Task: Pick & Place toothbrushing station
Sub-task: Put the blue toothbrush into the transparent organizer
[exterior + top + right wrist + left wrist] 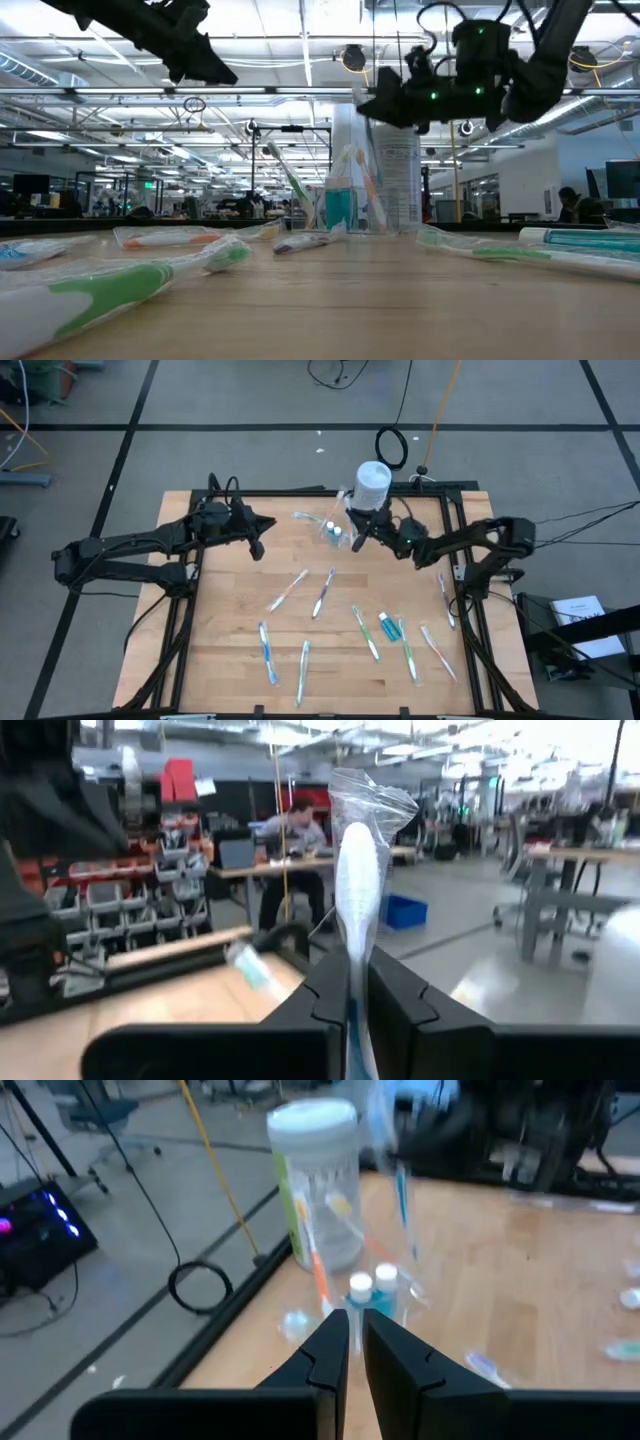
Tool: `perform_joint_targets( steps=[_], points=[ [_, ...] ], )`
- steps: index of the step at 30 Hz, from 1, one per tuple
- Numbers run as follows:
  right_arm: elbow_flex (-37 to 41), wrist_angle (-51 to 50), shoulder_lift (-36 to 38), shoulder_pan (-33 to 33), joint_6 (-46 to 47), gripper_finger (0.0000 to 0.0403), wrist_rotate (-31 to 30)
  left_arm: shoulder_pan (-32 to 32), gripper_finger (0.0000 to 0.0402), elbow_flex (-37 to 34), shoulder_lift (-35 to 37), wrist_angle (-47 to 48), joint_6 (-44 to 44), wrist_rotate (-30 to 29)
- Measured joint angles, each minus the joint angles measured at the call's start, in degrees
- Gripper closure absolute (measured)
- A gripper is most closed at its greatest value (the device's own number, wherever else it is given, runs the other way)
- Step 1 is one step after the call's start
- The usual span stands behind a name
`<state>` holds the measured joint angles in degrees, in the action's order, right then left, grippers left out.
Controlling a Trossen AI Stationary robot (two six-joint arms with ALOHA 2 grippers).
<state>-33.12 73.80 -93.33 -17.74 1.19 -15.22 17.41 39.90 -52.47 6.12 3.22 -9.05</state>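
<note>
A small clear cup (333,532) stands at the table's far middle with blue tubes (383,1288) and toothbrushes in it, next to a taller white canister (372,482). My right gripper (358,532) is just right of the cup, shut on a wrapped white and blue toothbrush (357,870). My left gripper (262,540) is slightly open and empty, above the table to the left of the cup; its fingers (330,1342) point at the cup. Several wrapped toothbrushes (322,594) and one blue tube (384,625) lie flat on the table. My right gripper pinches the wrapped toothbrush's handle (357,935) between its two fingers. The fingers come about level from the table's right and lie across the brush. The brush stands roughly upright, lifted clear of the table, its wrapper end (372,800) above the fingers. It also shows over the cup in the left wrist view (400,1190).
Loose toothbrushes lie across the table's middle and near part (267,652), (410,652), and one lies by the right edge (445,598). Black frame rails (465,610) run along the table's edges. Cables lie on the floor beyond the far edge.
</note>
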Motion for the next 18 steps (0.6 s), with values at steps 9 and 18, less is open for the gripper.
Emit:
perform_joint_targets(
  steps=[9, 18],
  points=[
    [0.0, 0.9, -7.6, 2.3, 0.2, 0.0385, -14.8, 0.0, 0.036, 0.0, 0.0, -6.8, 5.0, 0.0],
    [0.0, -1.4, -6.6, 6.4, -4.3, 0.0381, -23.2, 0.0, 0.036, 0.0, 0.0, -10.2, 7.2, 0.0]
  ],
)
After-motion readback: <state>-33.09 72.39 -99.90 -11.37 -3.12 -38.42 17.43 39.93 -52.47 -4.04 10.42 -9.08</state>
